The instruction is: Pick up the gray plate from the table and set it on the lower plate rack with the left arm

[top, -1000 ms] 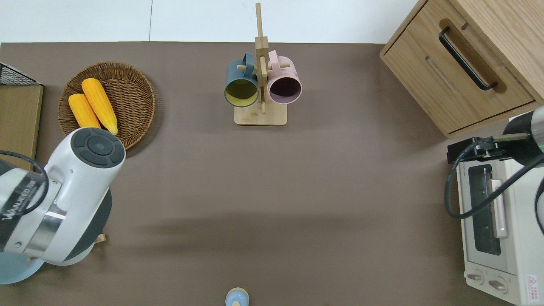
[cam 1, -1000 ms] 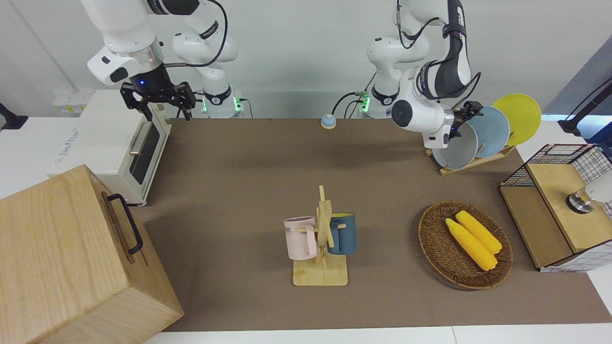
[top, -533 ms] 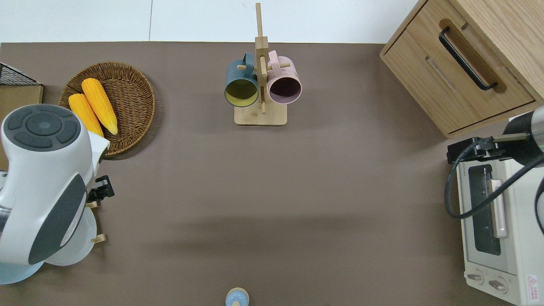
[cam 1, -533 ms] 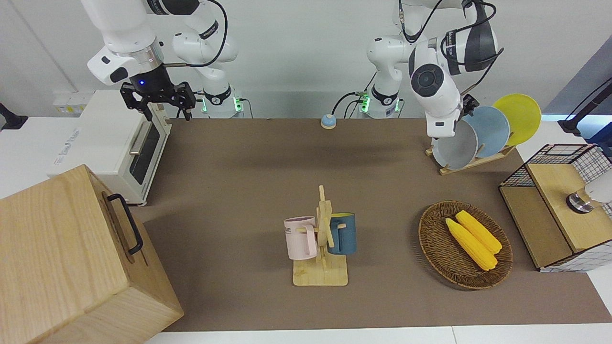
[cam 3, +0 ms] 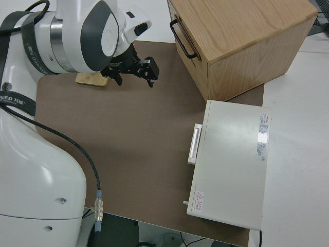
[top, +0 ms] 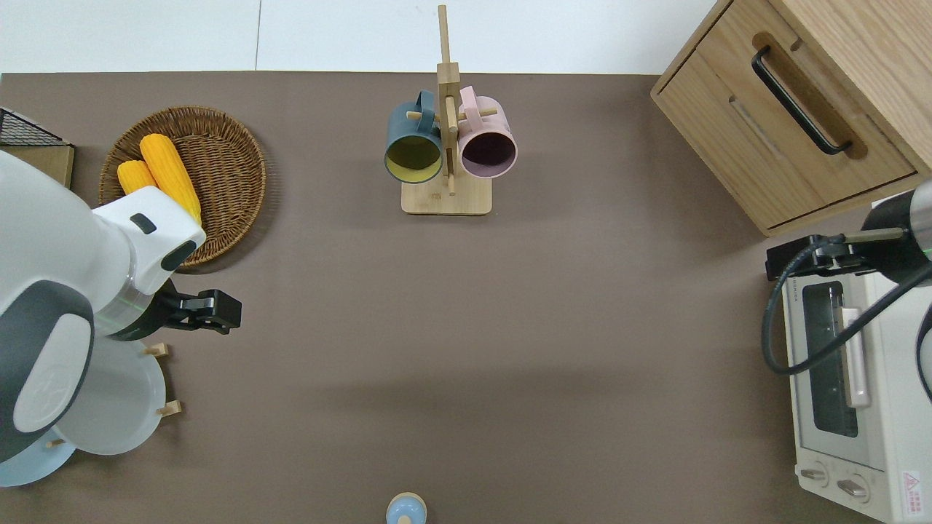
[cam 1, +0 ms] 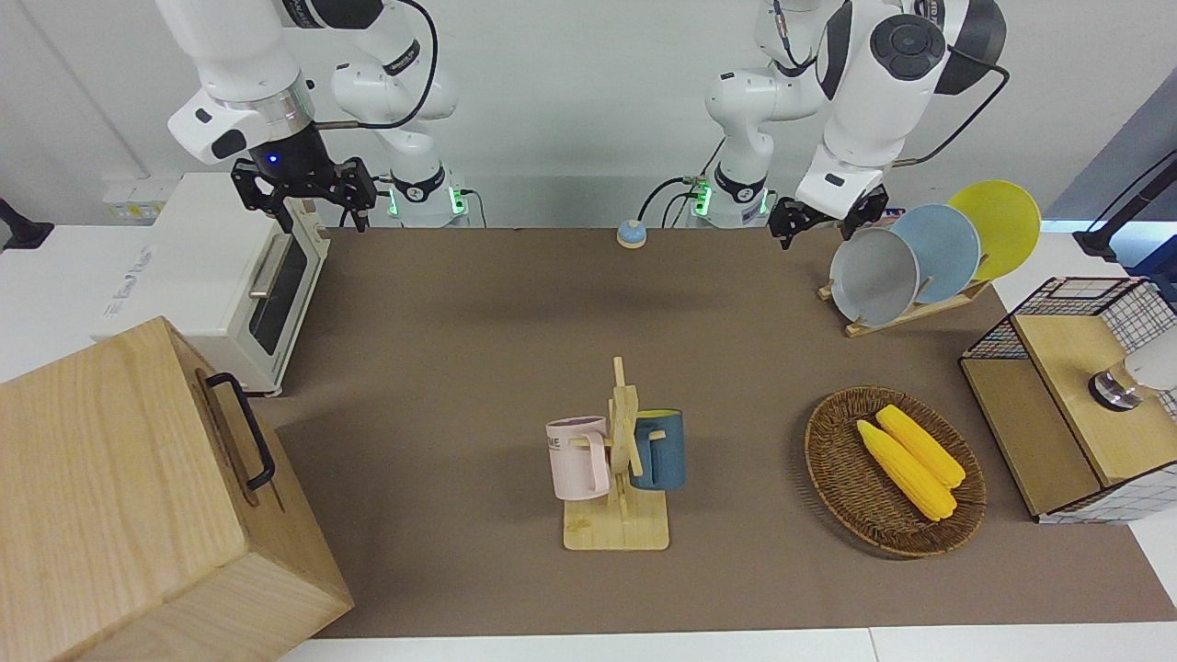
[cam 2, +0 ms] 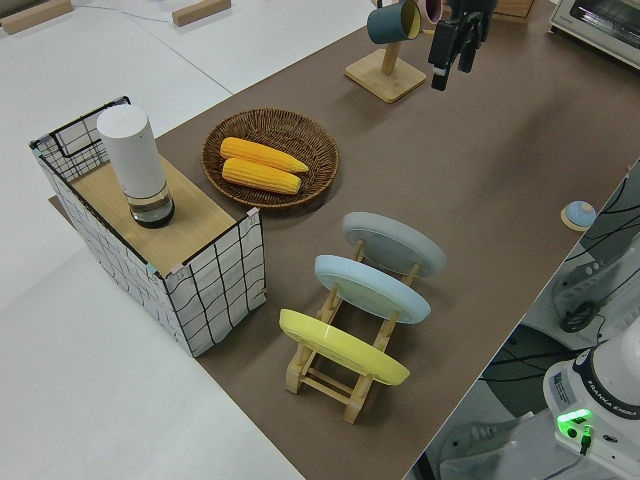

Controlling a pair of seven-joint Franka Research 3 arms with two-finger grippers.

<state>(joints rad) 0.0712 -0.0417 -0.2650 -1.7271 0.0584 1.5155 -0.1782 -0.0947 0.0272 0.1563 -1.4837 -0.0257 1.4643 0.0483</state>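
Observation:
The gray plate (cam 1: pixel 874 276) (top: pixel 120 407) (cam 2: pixel 393 243) leans in the lower plate rack (cam 1: pixel 906 317) (cam 2: pixel 330 375), in the slot at the rack's low end, nearest the left arm's base. Nothing grips it. My left gripper (cam 1: pixel 825 223) (top: pixel 231 314) (cam 2: pixel 450 75) is open and empty. It hangs over the brown table (cam 1: pixel 478 349), just off the rack toward the wicker basket. The right arm is parked, its gripper (cam 1: pixel 317 219) open.
A light blue plate (cam 1: pixel 940 253) and a yellow plate (cam 1: pixel 998 225) fill the rack's other slots. A wicker basket (cam 1: pixel 832 478) of corn, a mug stand (cam 1: pixel 621 460), a wire crate (cam 1: pixel 1076 395), a toaster oven (cam 1: pixel 221 276), a wooden cabinet (cam 1: pixel 138 496) and a small bell (cam 1: pixel 631 234) stand around.
The left arm has lifted and swung away from the rack toward the table's middle. Its gripper has come off the gray plate, which stays in its slot. The right arm has not moved.

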